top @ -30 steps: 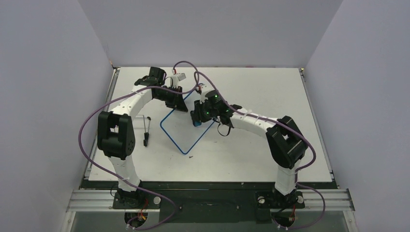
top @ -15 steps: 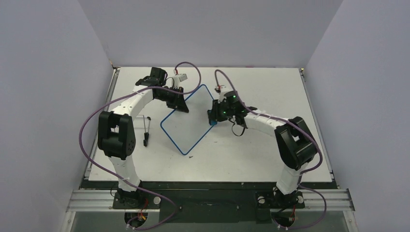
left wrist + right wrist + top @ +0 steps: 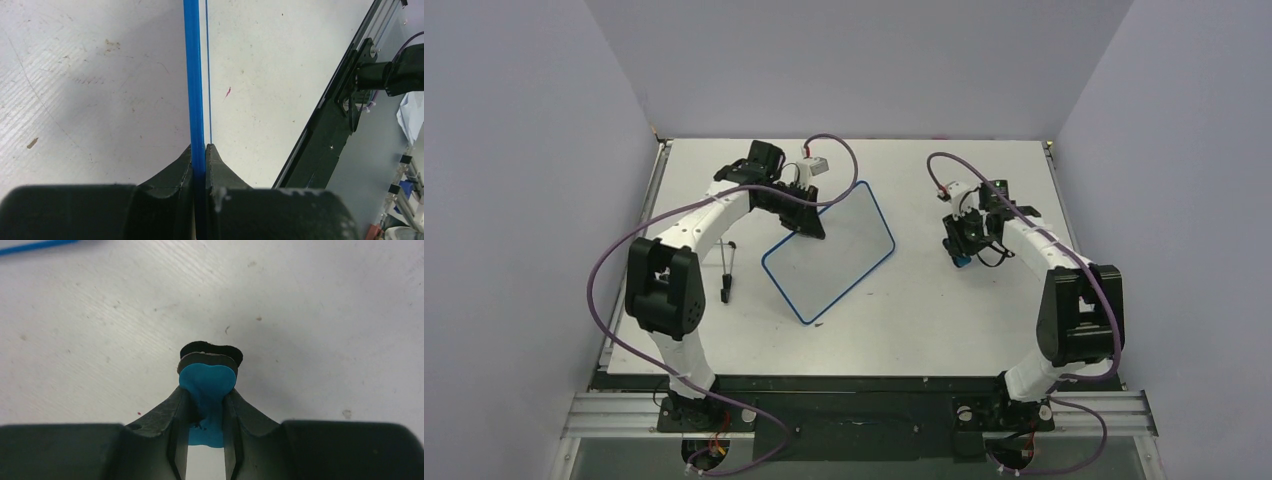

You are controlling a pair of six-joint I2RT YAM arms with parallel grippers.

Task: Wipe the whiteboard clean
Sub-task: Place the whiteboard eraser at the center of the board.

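Smooth, glossy whiteboard [image 3: 829, 250]; scuffed, speckled matt table [image 3: 944, 310].

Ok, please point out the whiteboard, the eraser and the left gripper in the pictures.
whiteboard [image 3: 834, 252]: top external view, middle of its white face.
eraser [image 3: 207, 380]: right wrist view, its blue body.
left gripper [image 3: 199, 150]: left wrist view, midway between fingertips.

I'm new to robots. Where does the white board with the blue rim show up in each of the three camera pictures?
Top external: the whiteboard sits mid-table, set diagonally, the left gripper clamped on its far-left edge.
Left wrist: only its blue rim, a vertical line rising from between the fingers.
Right wrist: just a blue sliver in the top-left corner.
Shared landmark: the scuffed white table.
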